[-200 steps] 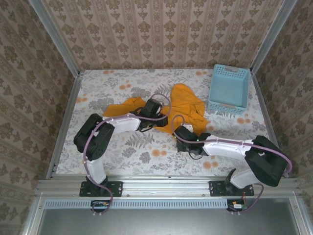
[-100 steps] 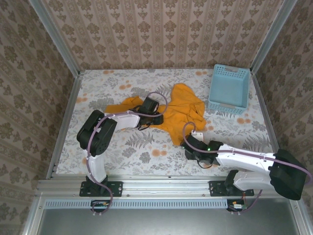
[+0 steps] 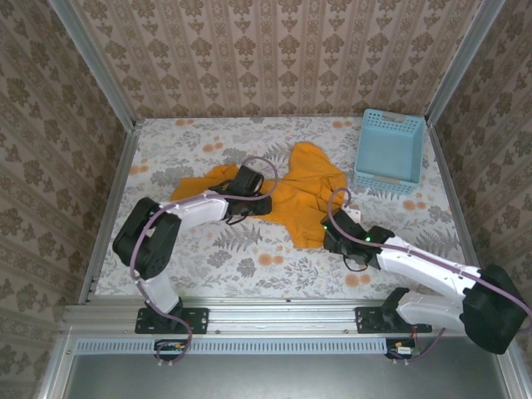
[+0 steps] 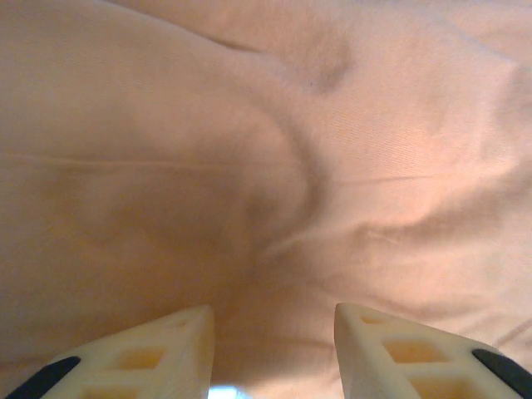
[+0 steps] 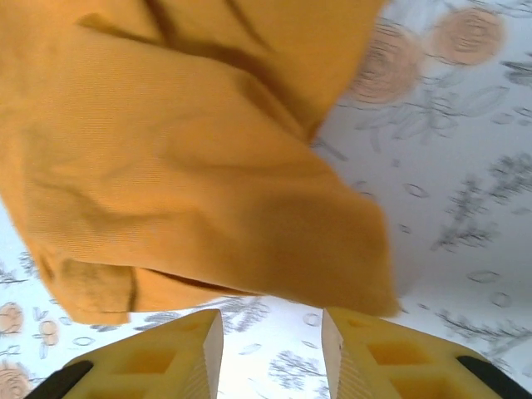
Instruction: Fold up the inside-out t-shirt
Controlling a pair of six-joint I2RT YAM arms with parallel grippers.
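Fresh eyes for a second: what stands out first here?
The crumpled orange t-shirt at centre grabs the eye. The left gripper hangs open over its cloth; the right gripper is open at its near edge. A blue basket sits far right.

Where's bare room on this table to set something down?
Bare table: the far left corner behind the t-shirt, and the near edge in front of it. Crowded: the middle, with t-shirt, left gripper and right gripper; the basket takes the far right corner.
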